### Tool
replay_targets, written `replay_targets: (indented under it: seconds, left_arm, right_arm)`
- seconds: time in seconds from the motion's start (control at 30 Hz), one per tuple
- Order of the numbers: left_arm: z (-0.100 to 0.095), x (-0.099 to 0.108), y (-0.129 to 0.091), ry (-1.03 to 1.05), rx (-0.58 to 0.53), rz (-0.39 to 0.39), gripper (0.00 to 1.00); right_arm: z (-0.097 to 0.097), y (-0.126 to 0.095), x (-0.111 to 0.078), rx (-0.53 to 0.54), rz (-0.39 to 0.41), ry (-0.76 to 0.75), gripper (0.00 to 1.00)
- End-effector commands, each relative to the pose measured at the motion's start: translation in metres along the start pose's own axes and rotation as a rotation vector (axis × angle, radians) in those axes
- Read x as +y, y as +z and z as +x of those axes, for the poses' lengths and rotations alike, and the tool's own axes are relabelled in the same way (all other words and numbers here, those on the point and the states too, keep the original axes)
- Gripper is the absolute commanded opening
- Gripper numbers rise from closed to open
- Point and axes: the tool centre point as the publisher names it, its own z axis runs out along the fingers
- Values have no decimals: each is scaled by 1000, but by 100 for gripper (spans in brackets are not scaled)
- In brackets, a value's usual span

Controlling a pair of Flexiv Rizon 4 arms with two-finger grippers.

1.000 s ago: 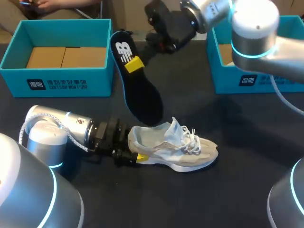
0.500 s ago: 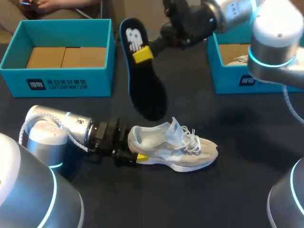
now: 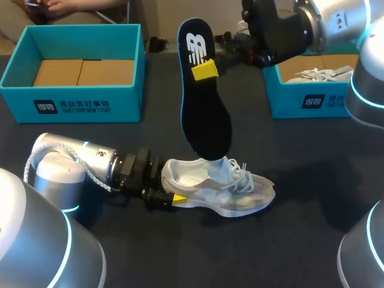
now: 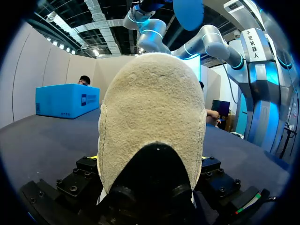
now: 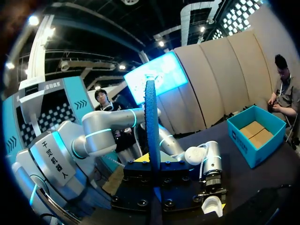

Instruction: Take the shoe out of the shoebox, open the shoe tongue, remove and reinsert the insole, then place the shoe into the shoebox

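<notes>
Right gripper (image 3: 204, 70) is closed on the insole (image 3: 205, 117) near its logo end, holding it in the air, black face to the head camera. The insole's lower end hangs over the shoe (image 3: 231, 193); contact there cannot be determined. Left gripper (image 3: 173, 195) is clamped on the shoe's heel, 1 yellow tip showing on the near side. In the left wrist view the heel (image 4: 152, 117) fills the space between the fingers. The shoe rests on its sole on the table (image 3: 312, 198), toe toward the right arm. 2 teal boxes stand at the far edge: left box (image 3: 72, 105) and right box (image 3: 306, 102), which contains a second shoe (image 3: 324, 73).
</notes>
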Motion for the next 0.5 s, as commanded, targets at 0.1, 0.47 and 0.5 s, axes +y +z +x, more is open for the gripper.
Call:
replay_targets:
  seconds: [0.1, 0.47, 0.5]
  left_arm:
    - [0, 0, 1, -1, -1, -2, 0]
    - [0, 0, 1, -1, -1, -2, 0]
    - [0, 0, 1, -1, -1, -2, 0]
  right_arm:
    - [25, -11, -1, -58, 61, 57, 0]
    - [56, -25, -9, -100, 46, 77, 0]
    - [56, -25, -9, -100, 46, 77, 0]
